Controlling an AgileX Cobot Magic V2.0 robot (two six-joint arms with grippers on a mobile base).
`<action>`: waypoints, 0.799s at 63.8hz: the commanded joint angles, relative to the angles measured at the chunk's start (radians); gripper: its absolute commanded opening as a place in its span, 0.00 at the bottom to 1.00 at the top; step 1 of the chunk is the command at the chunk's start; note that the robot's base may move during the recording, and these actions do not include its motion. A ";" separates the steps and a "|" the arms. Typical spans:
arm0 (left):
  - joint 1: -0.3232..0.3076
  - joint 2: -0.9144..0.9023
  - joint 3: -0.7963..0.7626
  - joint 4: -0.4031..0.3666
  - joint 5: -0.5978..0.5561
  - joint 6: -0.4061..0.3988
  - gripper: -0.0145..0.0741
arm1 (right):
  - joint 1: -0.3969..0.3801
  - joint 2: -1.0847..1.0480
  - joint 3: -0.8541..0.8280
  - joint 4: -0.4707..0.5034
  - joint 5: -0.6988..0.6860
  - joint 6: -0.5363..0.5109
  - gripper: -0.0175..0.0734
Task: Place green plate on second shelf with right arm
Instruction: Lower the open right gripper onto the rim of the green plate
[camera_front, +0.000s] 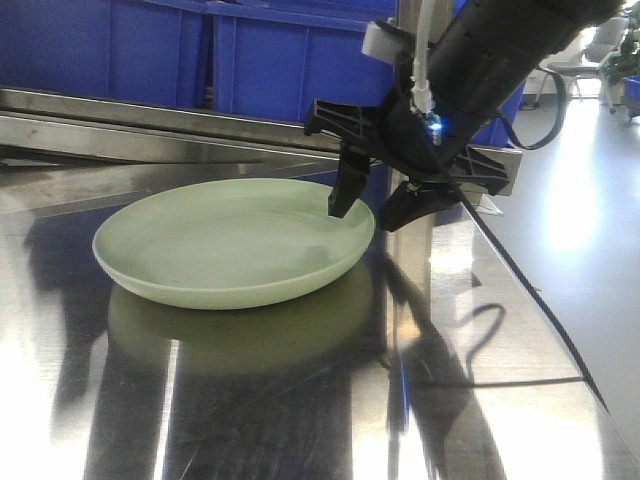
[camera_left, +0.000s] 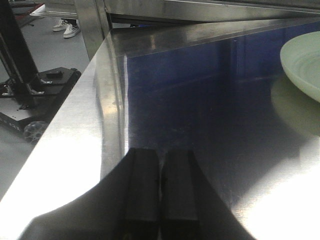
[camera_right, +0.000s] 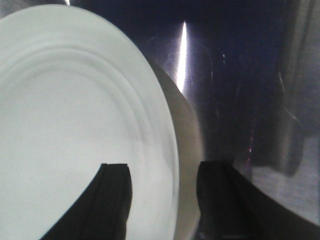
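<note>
We judge the green plate (camera_front: 230, 245) light, rigid and slick; the right gripper (camera_front: 378, 203), jaws apart, straddles its thin rim, the sensible hold.

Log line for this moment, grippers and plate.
right gripper open, astride green plate rim | plate flat on steel surface | left gripper shut, clear of plate
</note>
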 joint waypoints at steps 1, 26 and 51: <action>-0.002 -0.020 0.042 0.004 -0.063 -0.005 0.30 | 0.002 -0.029 -0.051 0.018 -0.031 -0.013 0.67; -0.002 -0.020 0.042 0.004 -0.063 -0.005 0.30 | 0.002 0.010 -0.058 0.018 -0.031 -0.013 0.67; -0.002 -0.020 0.042 0.004 -0.063 -0.005 0.30 | 0.002 0.025 -0.058 0.018 -0.033 -0.013 0.36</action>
